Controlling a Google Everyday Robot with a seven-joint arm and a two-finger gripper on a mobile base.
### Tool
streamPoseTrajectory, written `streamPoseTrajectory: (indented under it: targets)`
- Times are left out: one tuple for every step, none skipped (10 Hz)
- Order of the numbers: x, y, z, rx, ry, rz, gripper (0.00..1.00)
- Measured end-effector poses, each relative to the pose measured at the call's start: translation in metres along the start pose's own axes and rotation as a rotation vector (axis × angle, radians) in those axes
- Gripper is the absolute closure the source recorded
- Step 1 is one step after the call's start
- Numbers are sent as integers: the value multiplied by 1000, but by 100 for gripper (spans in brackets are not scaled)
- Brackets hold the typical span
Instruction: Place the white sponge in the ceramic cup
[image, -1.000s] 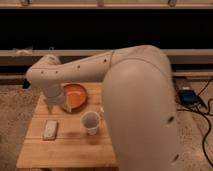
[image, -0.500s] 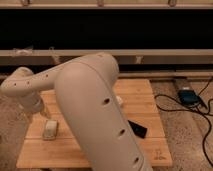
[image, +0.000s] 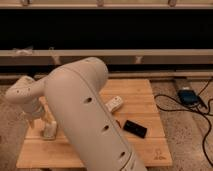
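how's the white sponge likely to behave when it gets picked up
The white sponge lies flat on the wooden table, so it probably won't roll or tip. Its small, soft-edged shape suggests it is light and may squash when gripped. The gripper is right over it.

The big pale arm (image: 85, 112) covers the middle of the counter (image: 142, 92), so the ceramic cup stays hidden somewhere behind it. The arm itself is cut by the lower edge. The pincer (image: 42, 119) is at the left side of the counter, just over the white sponge (image: 48, 132). If it touches the sponge, this cannot be told. The white bar-shaped device (image: 114, 104) is partly hidden by the arm. The cables (image: 200, 107) at the right run out of the frame.
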Motion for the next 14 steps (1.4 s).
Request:
streamPoseTrajectory:
  targets:
    - [-1, -3, 2, 0, 7, 6, 35]
    - [-1, -7, 5, 1, 13, 14, 35]
    - [-3, -12, 8, 1, 22, 27, 35]
    - [-5, -17, 10, 1, 27, 42, 35]
    - [-7, -22, 13, -1, 31, 53, 35]
    - [-8, -26, 15, -1, 35, 62, 35]
    - [-9, -29, 20, -1, 41, 70, 35]
    - [-10, -30, 22, -1, 44, 73, 35]
    - [-10, -31, 25, 2, 48, 75, 35]
    - [-10, -32, 30, 4, 53, 77, 35]
    - [-10, -31, 33, 5, 56, 80, 35]
    - [-10, -32, 36, 4, 59, 83, 35]
    - [-11, -34, 40, 5, 64, 90, 35]
    - [-11, -36, 43, 2, 65, 94, 35]
